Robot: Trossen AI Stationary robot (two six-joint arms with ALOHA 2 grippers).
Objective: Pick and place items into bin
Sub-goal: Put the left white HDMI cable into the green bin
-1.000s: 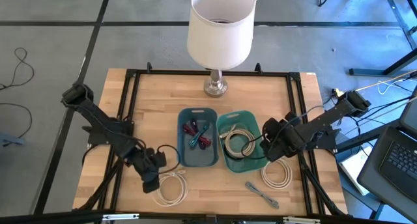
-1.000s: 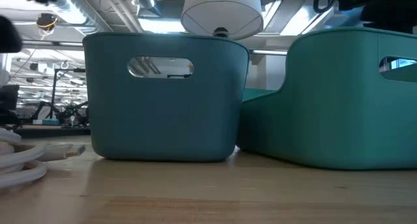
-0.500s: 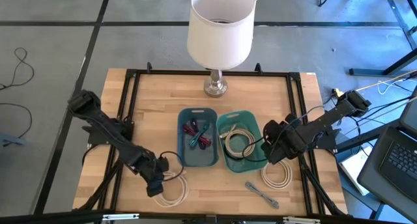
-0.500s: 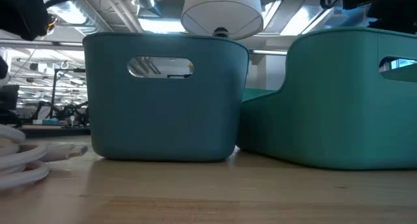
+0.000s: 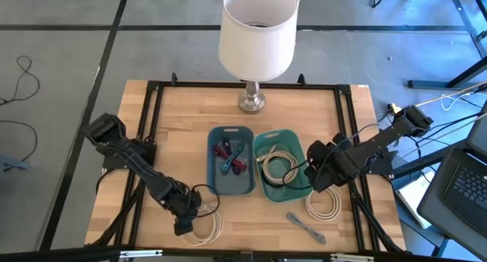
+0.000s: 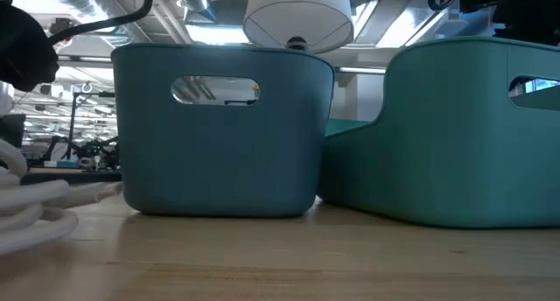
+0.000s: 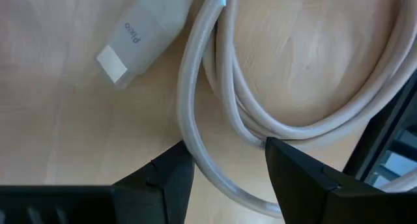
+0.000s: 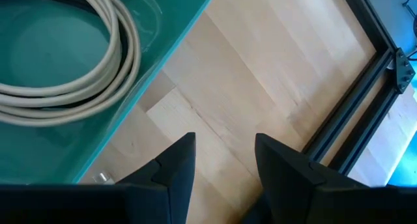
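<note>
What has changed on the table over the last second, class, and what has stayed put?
The left gripper has moved toward the table's front edge and come down over the white cable, its fingers now open astride the strands; nothing is gripped yet. The right gripper, both bins and the other items have stayed in place.

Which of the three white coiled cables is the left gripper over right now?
The coil on the table's front left, under the open left gripper. The others lie in the green bin and front right.
</note>
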